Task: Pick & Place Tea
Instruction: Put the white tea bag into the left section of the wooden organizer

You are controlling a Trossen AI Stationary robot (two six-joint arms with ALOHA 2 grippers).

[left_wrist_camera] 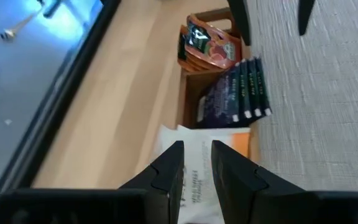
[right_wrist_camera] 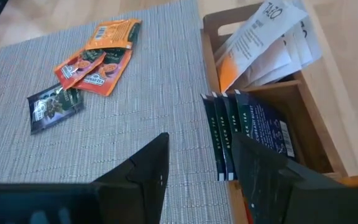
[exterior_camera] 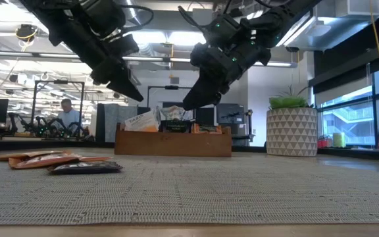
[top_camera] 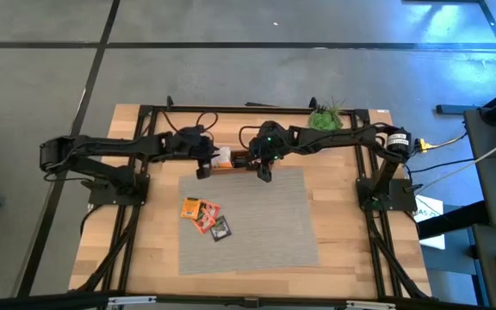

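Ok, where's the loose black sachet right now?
In the high view the black sachet lies on the grey mat, left of centre, beside the orange sachets.

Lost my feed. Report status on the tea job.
Both hands open, empty: left hand and right hand above the tray. Loose sachets on mat. Nothing in the way.

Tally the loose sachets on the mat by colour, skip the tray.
Orange sachets: 3
Black sachet: 1
White sachets: 0
Total on the mat: 4
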